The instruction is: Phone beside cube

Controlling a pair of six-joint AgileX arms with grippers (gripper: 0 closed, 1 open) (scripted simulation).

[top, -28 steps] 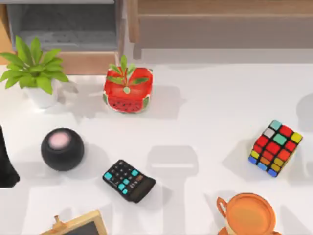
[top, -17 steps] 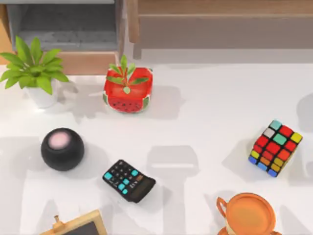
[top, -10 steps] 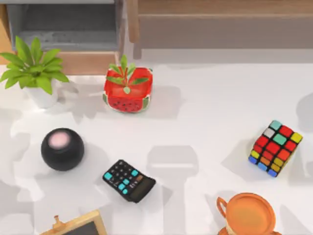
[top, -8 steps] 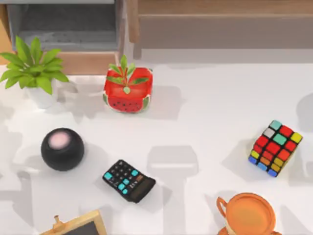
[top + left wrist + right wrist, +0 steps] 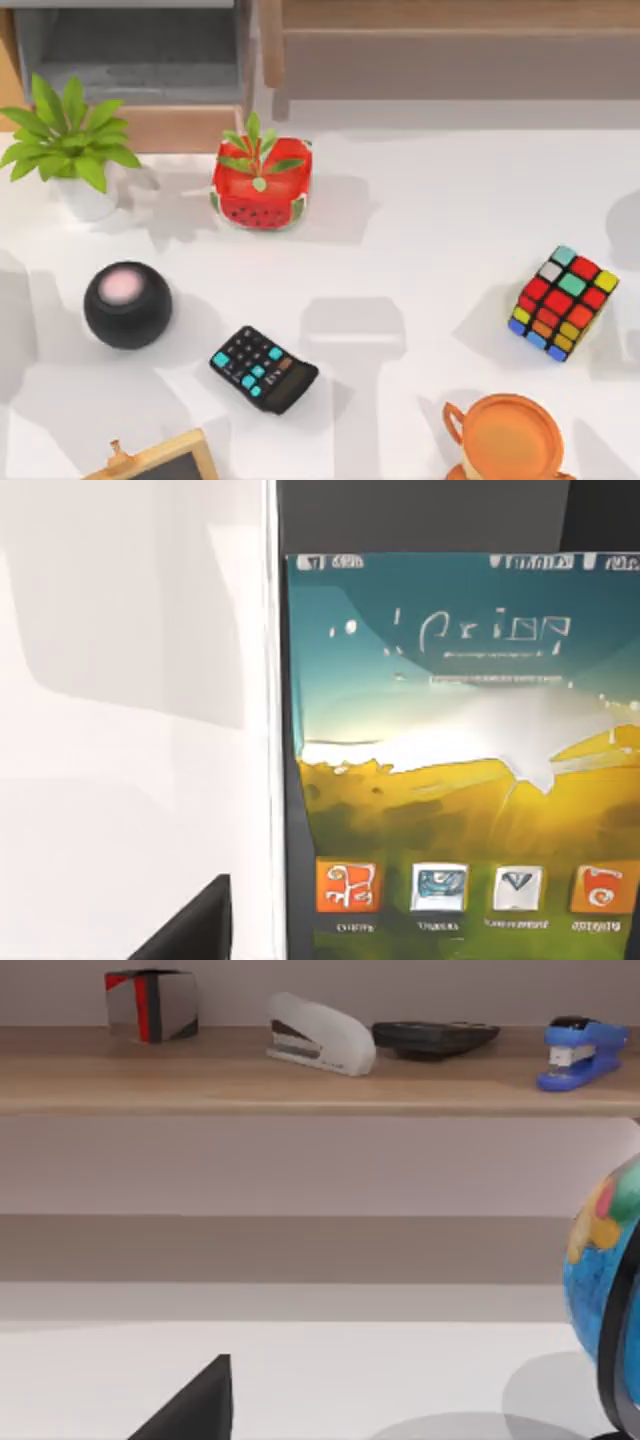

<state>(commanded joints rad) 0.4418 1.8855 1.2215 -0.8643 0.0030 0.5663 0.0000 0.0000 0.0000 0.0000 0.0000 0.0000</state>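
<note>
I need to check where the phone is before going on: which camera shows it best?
The left wrist view: the phone sits close to that camera, screen lit, app icons readable. The top view gives the cube on the table's right, and the right wrist view a shelf with staplers.

The black arm seen at the table's (image 5: 420,220) left edge is gone from the overhead view. Its grey shadows now lie lower left, around the black ball (image 5: 127,304).
</note>
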